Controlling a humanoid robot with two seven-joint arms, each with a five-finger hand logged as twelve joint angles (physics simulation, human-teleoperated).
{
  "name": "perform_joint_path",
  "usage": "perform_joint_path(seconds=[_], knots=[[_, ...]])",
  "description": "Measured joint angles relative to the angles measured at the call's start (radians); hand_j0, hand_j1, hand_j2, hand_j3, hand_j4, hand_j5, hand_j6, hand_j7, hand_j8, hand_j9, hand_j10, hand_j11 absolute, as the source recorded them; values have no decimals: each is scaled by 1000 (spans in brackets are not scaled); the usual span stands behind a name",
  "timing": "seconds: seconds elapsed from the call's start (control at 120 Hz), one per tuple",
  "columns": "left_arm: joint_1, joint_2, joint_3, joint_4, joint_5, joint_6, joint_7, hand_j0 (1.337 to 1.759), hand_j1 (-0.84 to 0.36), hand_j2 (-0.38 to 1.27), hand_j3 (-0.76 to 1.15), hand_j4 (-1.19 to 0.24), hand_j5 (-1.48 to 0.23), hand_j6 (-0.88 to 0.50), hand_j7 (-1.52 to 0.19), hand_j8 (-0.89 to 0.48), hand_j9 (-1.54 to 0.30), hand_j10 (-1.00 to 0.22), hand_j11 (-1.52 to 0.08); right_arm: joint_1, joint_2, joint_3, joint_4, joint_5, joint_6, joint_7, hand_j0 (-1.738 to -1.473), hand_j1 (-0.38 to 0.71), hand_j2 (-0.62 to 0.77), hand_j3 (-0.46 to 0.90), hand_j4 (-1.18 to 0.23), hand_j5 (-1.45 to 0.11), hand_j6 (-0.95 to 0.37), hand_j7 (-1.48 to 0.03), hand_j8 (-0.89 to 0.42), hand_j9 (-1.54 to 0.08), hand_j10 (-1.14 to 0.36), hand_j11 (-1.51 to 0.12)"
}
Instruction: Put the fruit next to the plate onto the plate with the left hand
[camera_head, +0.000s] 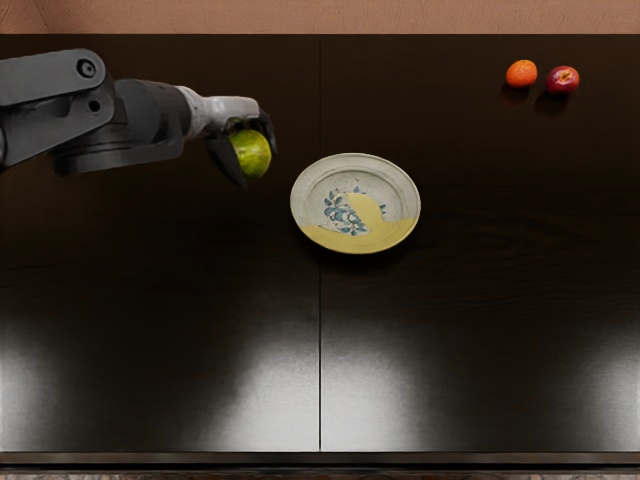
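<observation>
A green-yellow round fruit (251, 153) sits inside the black fingers of my left hand (245, 152), whose arm reaches in from the picture's left edge. The hand is shut on the fruit, just left of the plate. Whether the fruit rests on the table or hangs above it I cannot tell. The plate (400, 190) is round and pale, with a blue flower pattern and a yellow patch, and lies near the table's middle with nothing on it. A small gap separates the fruit from the plate's left rim.
An orange fruit (521, 73) and a dark red fruit (562, 79) lie side by side at the far right of the dark table (480, 330). A seam runs down the table's middle.
</observation>
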Motion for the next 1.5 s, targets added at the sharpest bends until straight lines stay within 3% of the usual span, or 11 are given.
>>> perform_joint_path(seconds=[0.225, 0.542, 0.658, 0.742, 1.092, 1.5], knots=[[-49, -148, 0, 39, -37, -13, 0, 1640, -303, 61, 0, -307, -968, -111, -939, -134, -886, -481, -890, 1, 0, -1, 0, -1, 0, 0, -1658, -316, -6, 0, -27, -36, -27, -36, -27, -36, -27, -36], [-94, -275, 3, 111, -50, -14, 1, 1632, -340, 86, 0, -261, -1009, -65, -978, -89, -926, -445, -937, 0, 0, -3, 0, -2, 0, 0, -1658, -316, -6, 0, -27, -36, -27, -36, -27, -36, -27, -36], [-95, -329, 5, 162, -50, -10, 0, 1638, -265, 34, 0, -345, -980, -138, -955, -144, -921, -494, -921, 0, 0, -4, -1, -2, 0, 0, -1658, -316, -6, 0, -27, -36, -27, -36, -27, -36, -27, -36], [-92, -339, 5, 198, -50, -15, 0, 1641, -229, 10, 0, -383, -967, -176, -949, -172, -921, -529, -911, 0, 0, -5, -1, -2, 0, 0, -1658, -316, -6, 0, -27, -36, -27, -36, -27, -36, -27, -36], [-80, -442, 8, 358, -40, -48, -1, 1642, -289, 63, 0, -374, -952, -156, -939, -140, -924, -497, -921, 0, 0, -5, 0, -3, 0, 0, -1658, -316, -6, 0, -27, -36, -27, -36, -27, -36, -27, -36], [-63, -503, 48, 457, -38, -54, 0, 1635, -331, 98, 0, -313, -997, -98, -964, -88, -946, -444, -960, 1, 0, -5, 0, -4, 0, 0, -1658, -316, -6, 0, -27, -36, -27, -36, -27, -36, -28, -36]])
